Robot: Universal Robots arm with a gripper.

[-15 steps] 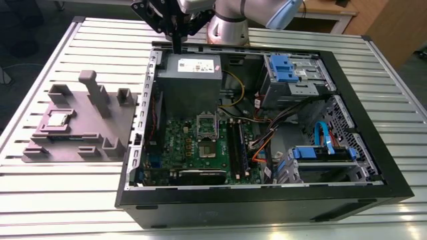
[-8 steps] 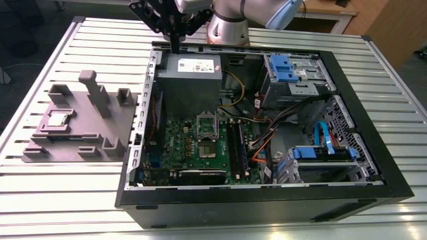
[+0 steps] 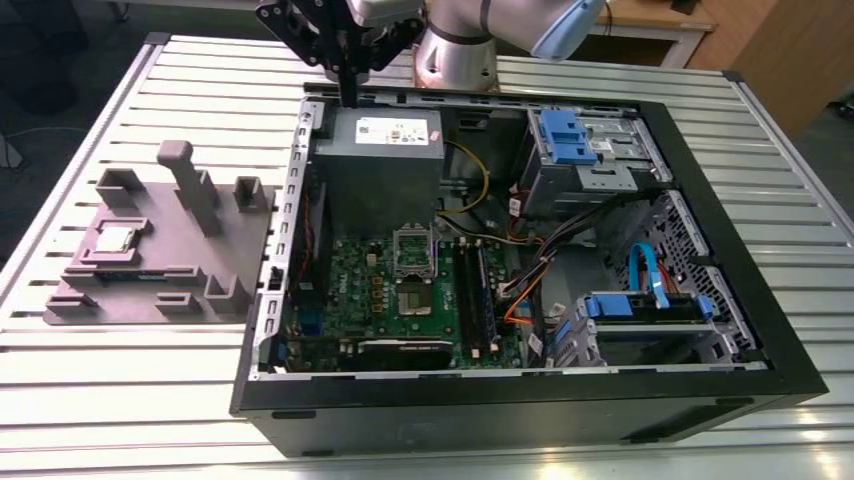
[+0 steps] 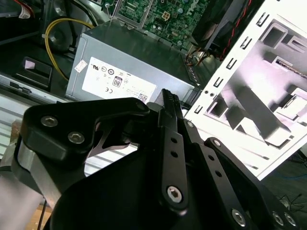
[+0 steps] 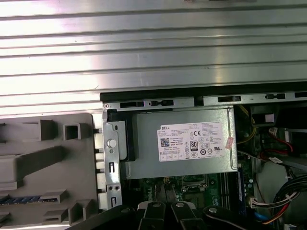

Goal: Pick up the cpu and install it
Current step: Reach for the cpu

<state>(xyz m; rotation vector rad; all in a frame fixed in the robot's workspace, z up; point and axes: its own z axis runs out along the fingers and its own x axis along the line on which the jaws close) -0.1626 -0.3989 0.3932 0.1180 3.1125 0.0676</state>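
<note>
Slatted metal table [image 3: 134, 400]: small silver square cpu [image 3: 118, 238] sits unpicked on the grey plastic fixture [image 3: 174, 255], black gripper [image 3: 350, 96] clenched empty above the grey power-supply box [image 3: 380, 170], nothing installed.

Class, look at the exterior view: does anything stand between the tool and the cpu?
The tool hangs above the case edge. A tall grey post rises roughly between it and the cpu. From above, the cpu lies uncovered.
</note>
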